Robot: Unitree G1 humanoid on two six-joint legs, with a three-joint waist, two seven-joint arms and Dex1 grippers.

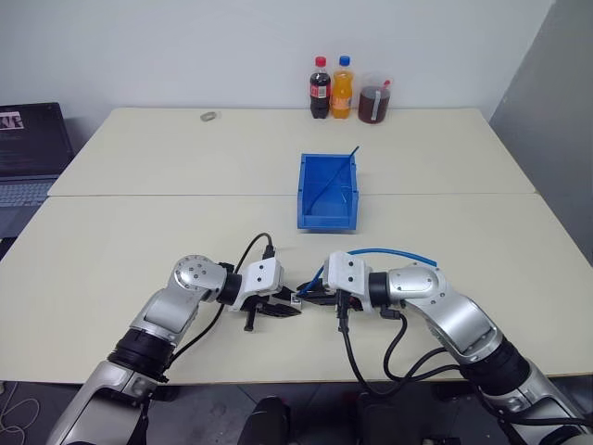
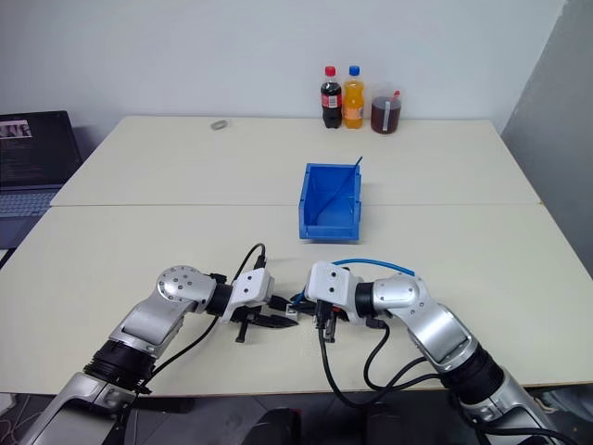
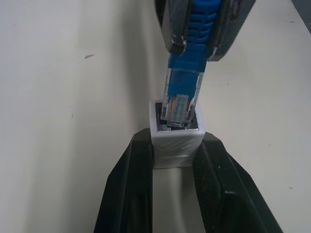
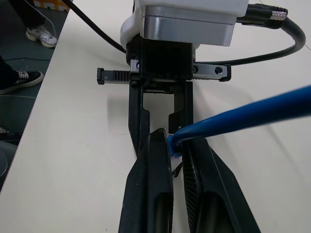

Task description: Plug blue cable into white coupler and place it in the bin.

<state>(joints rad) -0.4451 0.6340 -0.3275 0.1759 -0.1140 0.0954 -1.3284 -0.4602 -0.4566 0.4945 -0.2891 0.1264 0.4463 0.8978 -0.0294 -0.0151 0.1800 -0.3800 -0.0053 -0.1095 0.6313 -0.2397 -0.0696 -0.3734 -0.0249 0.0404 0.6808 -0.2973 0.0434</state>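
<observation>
Table (image 1: 139, 241): two cream tops butted together, one seam running left to right; pale wall behind, grey partition at far right.
Laptop (image 1: 28, 148): one, open, off the table's far left edge.
Bin (image 1: 327, 192): one, bright blue, centre of table, a thin dark strand leaning inside it.
Drinks: two bottles, cola (image 1: 319, 88) and orange (image 1: 342, 87), plus one jar of dark liquid (image 1: 374, 98), at the far edge.
Small grey object (image 1: 209, 116): one, far left of the bottles.
Left tool (image 3: 177, 160): closed on the white coupler (image 3: 176, 143), socket facing right.
Right tool (image 4: 177, 160): clamped on the blue cable (image 1: 394, 252) just behind its plug.
Plug tip sits at the coupler's socket mouth, near edge of table; nothing stands between it and the bin.
</observation>
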